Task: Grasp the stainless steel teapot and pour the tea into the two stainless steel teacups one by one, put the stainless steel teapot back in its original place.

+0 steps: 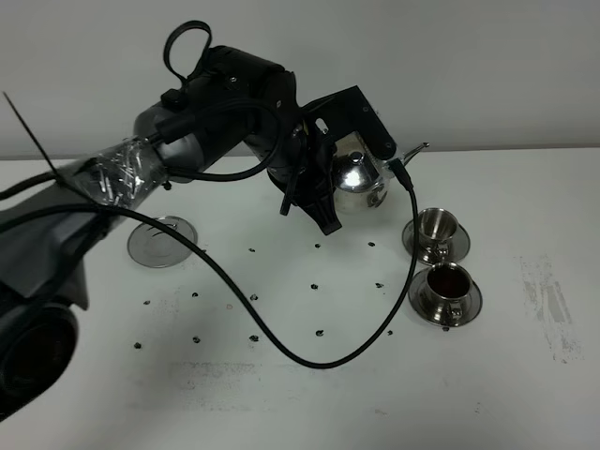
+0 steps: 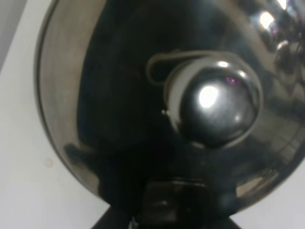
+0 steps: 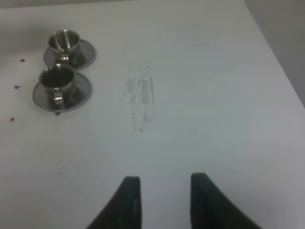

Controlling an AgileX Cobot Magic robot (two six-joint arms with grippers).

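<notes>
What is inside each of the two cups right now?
In the high view, the nearer cup holds dark reddish-brown tea. The farther cup shows only bare steel walls; its bottom is hidden by the rim.

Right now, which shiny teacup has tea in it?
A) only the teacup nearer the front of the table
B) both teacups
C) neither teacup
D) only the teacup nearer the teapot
A: the front teacup is filled with dark reddish-brown tea, while the back teacup, next to the lifted stainless steel teapot, shows only its bare shiny inside.
</notes>
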